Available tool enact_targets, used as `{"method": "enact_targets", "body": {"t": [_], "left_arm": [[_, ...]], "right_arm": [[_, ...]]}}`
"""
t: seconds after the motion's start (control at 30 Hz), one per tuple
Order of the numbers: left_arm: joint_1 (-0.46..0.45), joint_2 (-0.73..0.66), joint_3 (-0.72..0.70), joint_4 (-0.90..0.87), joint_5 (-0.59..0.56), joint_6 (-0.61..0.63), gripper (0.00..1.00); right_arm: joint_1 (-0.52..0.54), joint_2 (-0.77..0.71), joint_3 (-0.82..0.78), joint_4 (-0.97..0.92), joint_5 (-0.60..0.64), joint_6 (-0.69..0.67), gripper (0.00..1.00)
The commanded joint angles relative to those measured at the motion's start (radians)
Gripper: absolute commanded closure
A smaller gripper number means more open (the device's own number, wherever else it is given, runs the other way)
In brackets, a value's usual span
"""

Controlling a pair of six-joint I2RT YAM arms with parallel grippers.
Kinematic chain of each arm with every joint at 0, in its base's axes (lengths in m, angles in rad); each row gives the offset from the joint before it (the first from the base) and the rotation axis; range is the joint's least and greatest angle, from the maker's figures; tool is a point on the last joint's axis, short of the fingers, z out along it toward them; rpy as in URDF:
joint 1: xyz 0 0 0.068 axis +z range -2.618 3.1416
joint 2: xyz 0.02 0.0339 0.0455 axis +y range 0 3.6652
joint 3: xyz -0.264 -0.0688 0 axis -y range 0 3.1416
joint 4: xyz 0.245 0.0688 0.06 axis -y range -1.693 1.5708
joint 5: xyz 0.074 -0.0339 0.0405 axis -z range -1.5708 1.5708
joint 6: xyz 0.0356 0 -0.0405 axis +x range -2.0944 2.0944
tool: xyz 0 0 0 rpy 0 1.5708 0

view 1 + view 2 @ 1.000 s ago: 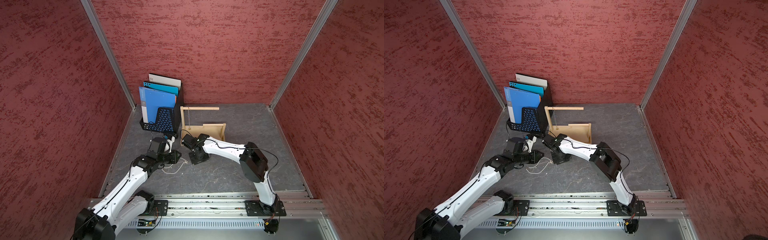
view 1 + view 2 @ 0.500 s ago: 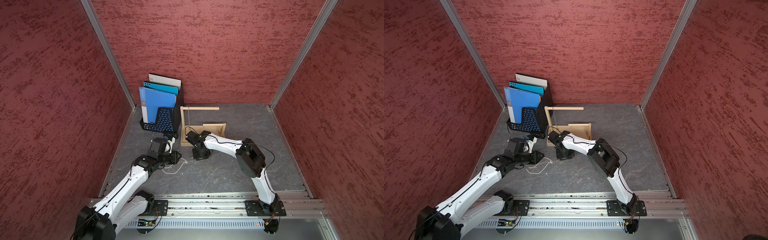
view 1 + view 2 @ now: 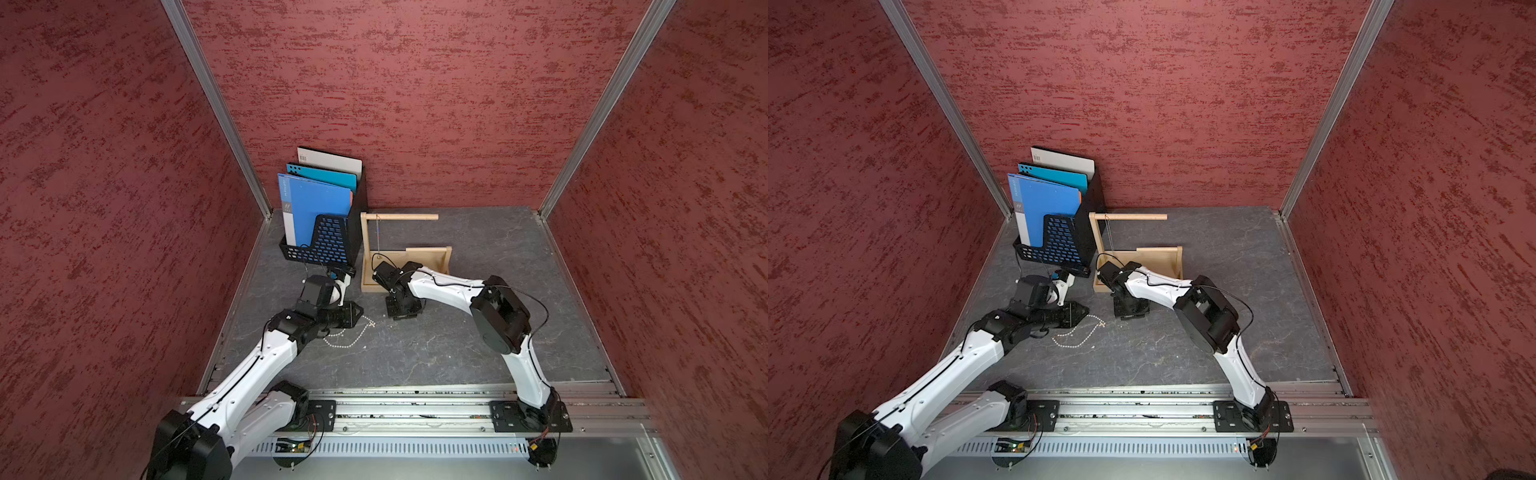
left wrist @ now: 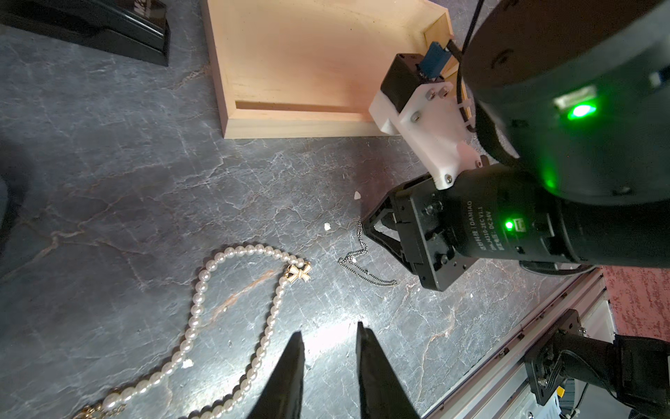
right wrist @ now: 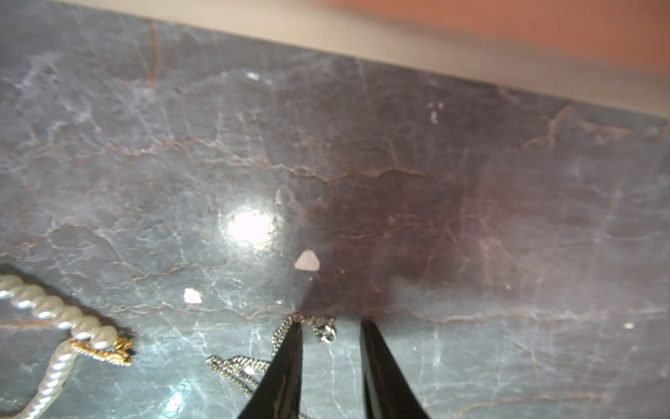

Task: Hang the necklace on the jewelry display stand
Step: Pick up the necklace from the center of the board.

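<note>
A thin silver chain necklace lies bunched on the dark tabletop in front of the pale wooden jewelry display stand. My right gripper points down at it, open. Its tips touch the table on either side of the chain's clasp, and one finger covers part of the chain. A pearl necklace with a gold bow lies to the left. My left gripper hovers open and empty beside the pearls.
A black mesh file rack with blue folders stands left of the stand, against the back wall. A thin chain hangs from the stand's crossbar. Small white chips lie on the table. Red walls close in three sides.
The right wrist has shifted a little to the right, away from the left gripper, and settled over the silver chain. The left arm and the pearl necklace have not moved.
</note>
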Motion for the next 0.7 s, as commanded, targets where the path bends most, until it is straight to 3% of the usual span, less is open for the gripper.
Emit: {"method": "enact_targets", "body": {"t": [0.0, 0.07, 0.3, 0.67], "left_arm": [[0.005, 0.006, 0.007, 0.017, 0.008, 0.017, 0.73], [0.005, 0.006, 0.010, 0.012, 0.008, 0.019, 0.72], [0.005, -0.004, 0.013, -0.001, 0.004, 0.021, 0.72], [0.006, -0.010, 0.011, -0.007, 0.002, 0.015, 0.72]], "right_arm": [[-0.002, 0.037, -0.024, 0.040, -0.019, -0.002, 0.68], [-0.001, 0.043, -0.017, 0.039, -0.016, -0.010, 0.70], [-0.001, 0.040, -0.009, 0.028, 0.011, -0.042, 0.96], [-0.001, -0.083, 0.000, 0.028, 0.078, -0.107, 1.00]]}}
